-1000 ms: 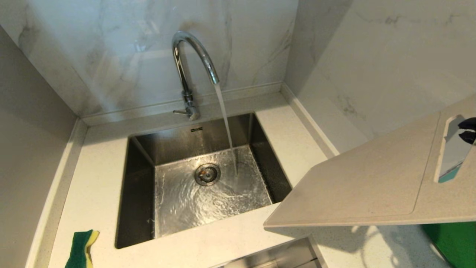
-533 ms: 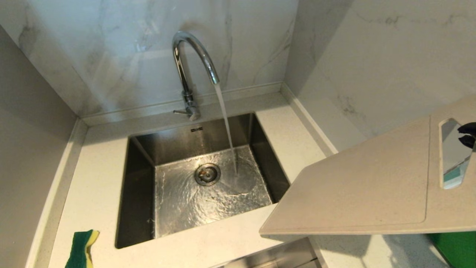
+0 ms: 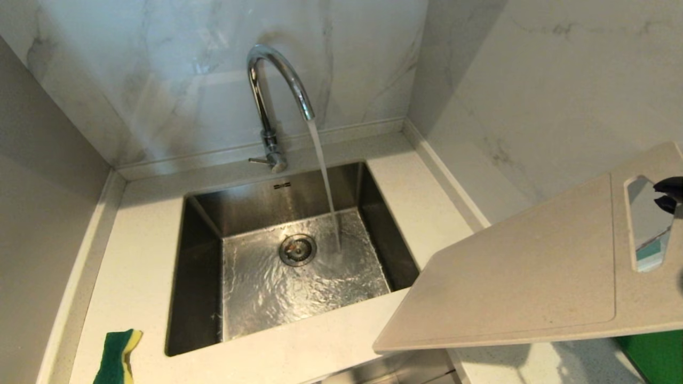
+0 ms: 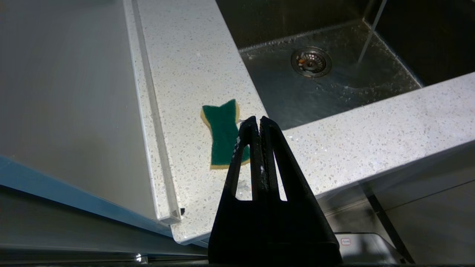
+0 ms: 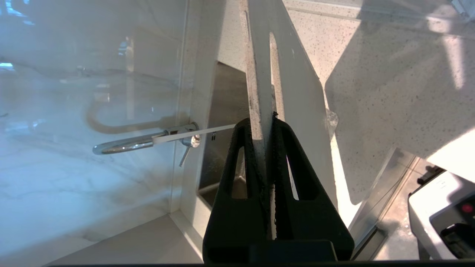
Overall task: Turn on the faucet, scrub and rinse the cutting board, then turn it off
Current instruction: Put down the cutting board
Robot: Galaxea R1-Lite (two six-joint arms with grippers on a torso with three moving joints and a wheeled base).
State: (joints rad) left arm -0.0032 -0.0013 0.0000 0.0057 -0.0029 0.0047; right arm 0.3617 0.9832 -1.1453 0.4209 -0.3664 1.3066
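The chrome faucet (image 3: 277, 80) stands behind the steel sink (image 3: 200, 256), and water runs from its spout onto the basin floor beside the drain. The off-white cutting board (image 3: 512, 272) hangs in the air over the right counter, with its near left corner over the counter's front edge, in front of the sink, and clear of the stream. My right gripper (image 3: 669, 194) is shut on the board's handle end, by the cutout. The right wrist view shows that gripper (image 5: 264, 120) clamped on the board's (image 5: 259, 74) thin edge, with the faucet (image 5: 130, 142) beyond. My left gripper (image 4: 254, 119) is shut and empty, held well above the counter's height at the front left, by the sponge.
A green and yellow sponge (image 3: 117, 357) lies on the counter left of the sink, also seen as the sponge (image 4: 222, 133) from the left wrist. A green mat (image 3: 653, 354) shows under the board at the far right. Marble walls close in the back and right.
The board has swung a little in my right gripper: its near left corner now sits lower in the head view and the handle cutout stands more upright. Water keeps running.
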